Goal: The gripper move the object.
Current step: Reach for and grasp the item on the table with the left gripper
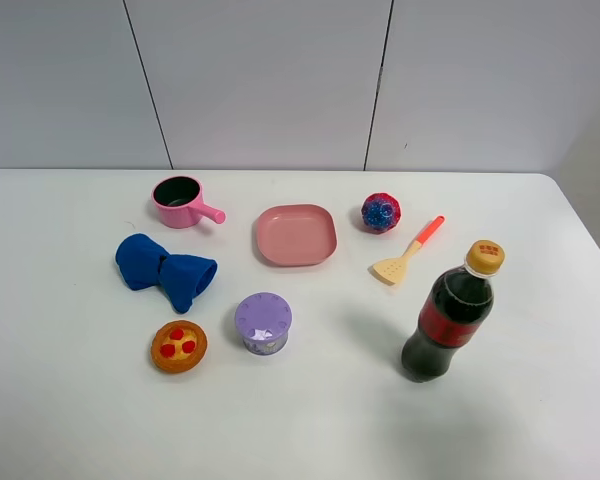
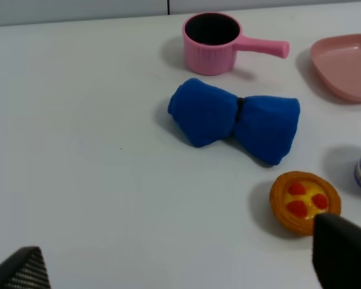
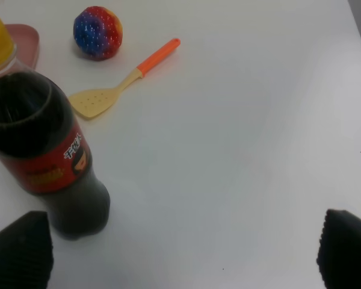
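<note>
Neither arm shows in the exterior high view. My left gripper (image 2: 180,265) is open and empty, with only its two black fingertips (image 2: 343,253) showing at the frame corners. It hangs over bare table short of the blue cloth bow (image 2: 234,120) and the small tart (image 2: 304,201). My right gripper (image 3: 183,253) is open and empty, with black fingertips (image 3: 346,250) wide apart. The cola bottle (image 3: 42,156) stands upright beside one of its fingers.
On the white table (image 1: 540,420) are a pink pot (image 1: 182,201), blue bow (image 1: 165,268), tart (image 1: 178,346), purple lidded cup (image 1: 263,322), pink plate (image 1: 296,235), red-blue ball (image 1: 380,212), orange-handled spatula (image 1: 408,252) and cola bottle (image 1: 450,315).
</note>
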`<action>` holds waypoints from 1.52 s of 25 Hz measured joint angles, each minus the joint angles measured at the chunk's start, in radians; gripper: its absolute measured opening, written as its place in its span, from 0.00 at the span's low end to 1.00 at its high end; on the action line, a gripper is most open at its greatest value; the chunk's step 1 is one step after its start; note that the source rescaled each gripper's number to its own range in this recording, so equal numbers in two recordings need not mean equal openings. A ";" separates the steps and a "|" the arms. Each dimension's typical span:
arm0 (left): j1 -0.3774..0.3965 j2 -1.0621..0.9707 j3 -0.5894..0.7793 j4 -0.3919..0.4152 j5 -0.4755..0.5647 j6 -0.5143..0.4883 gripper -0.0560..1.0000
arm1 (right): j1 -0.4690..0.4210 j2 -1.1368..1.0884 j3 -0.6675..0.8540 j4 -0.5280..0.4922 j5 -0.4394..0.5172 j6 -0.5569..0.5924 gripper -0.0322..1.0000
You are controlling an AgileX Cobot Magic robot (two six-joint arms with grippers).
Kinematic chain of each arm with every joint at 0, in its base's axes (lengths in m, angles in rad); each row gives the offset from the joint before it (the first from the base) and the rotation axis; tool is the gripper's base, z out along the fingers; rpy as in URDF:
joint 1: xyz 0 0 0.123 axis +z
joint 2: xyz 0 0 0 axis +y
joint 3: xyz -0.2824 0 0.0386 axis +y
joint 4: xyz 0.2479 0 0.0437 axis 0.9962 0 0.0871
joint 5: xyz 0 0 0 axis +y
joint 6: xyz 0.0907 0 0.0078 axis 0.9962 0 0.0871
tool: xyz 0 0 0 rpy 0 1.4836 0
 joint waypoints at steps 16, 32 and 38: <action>0.000 0.229 -0.130 -0.053 0.044 -0.105 0.86 | 0.000 0.000 0.000 0.000 0.000 0.000 1.00; 0.000 1.145 -0.356 -0.093 -0.017 0.182 0.95 | 0.000 0.000 0.000 0.000 -0.001 0.000 1.00; -0.023 1.281 -0.357 -0.163 -0.113 0.209 0.96 | 0.000 0.000 0.000 0.000 -0.001 0.000 1.00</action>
